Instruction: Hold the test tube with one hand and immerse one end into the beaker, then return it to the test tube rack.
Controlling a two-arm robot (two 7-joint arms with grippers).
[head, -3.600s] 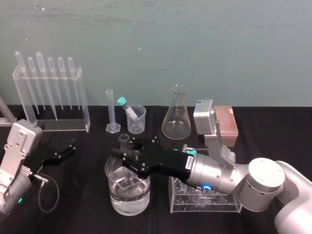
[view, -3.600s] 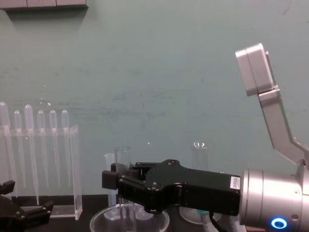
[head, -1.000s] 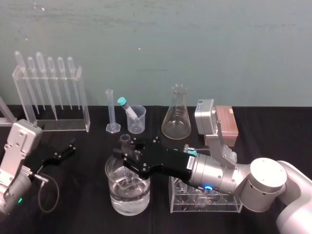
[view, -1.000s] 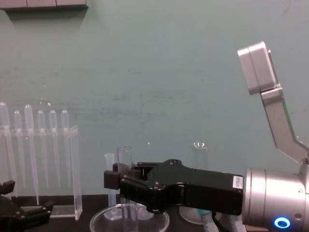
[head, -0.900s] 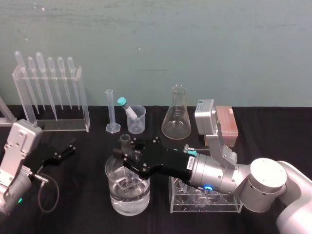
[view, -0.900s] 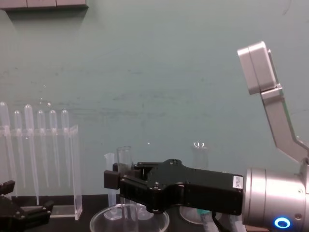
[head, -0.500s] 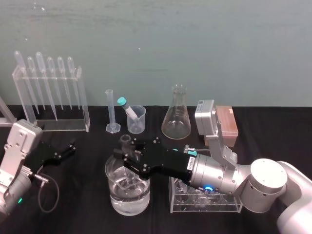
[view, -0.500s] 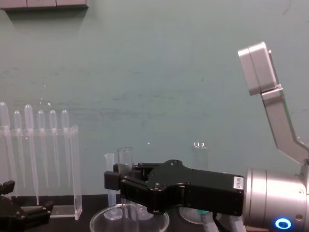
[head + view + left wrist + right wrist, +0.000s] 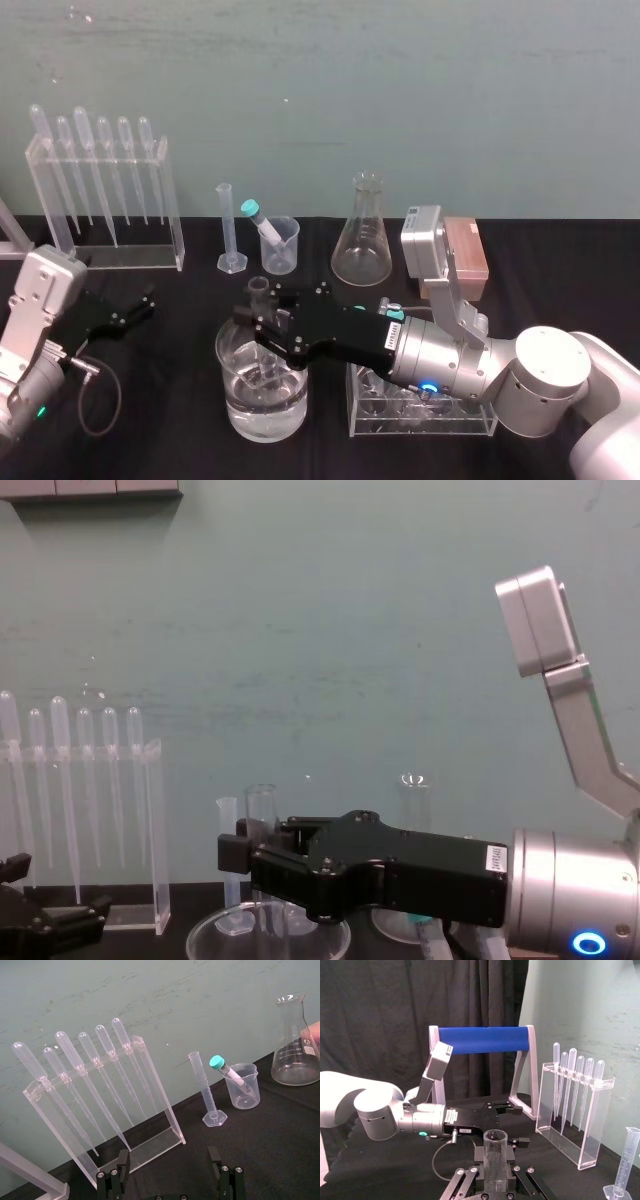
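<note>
The test tube [image 9: 257, 289] is gripped upright by the right tool [image 9: 260, 320], lower end in the beaker [image 9: 232, 398]. The left tool [image 9: 125, 312] is parked wide at left.

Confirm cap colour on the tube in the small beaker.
The cap is teal; it shows best in the left wrist view.

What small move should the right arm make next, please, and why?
Probably lift straight up: the right gripper holds the test tube upright, lower end underwater in the beaker; the test tube rack stands beside. Left gripper idles at left.
</note>
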